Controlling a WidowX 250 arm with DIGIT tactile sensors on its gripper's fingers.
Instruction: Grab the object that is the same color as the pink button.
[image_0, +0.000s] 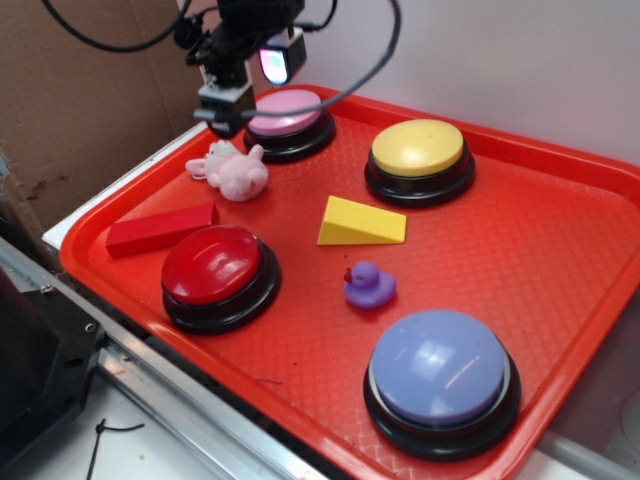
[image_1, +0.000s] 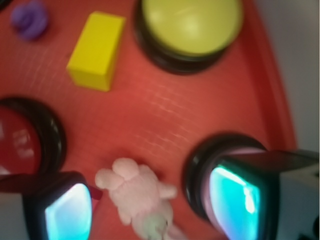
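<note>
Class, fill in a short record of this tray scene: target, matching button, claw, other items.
target: pink plush toy, lying on the red tray
matching button: pink button, at the tray's far corner beside the toy
claw: claw, open, above the toy, not gripping it
other buttons: red button, yellow button, lavender button
other items: purple duck, yellow wedge, red block

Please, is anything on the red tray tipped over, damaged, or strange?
Nothing stands out. The pink plush toy lies between the pink button and the red block, the purple duck stands upright, and the tray shows no spill.
</note>
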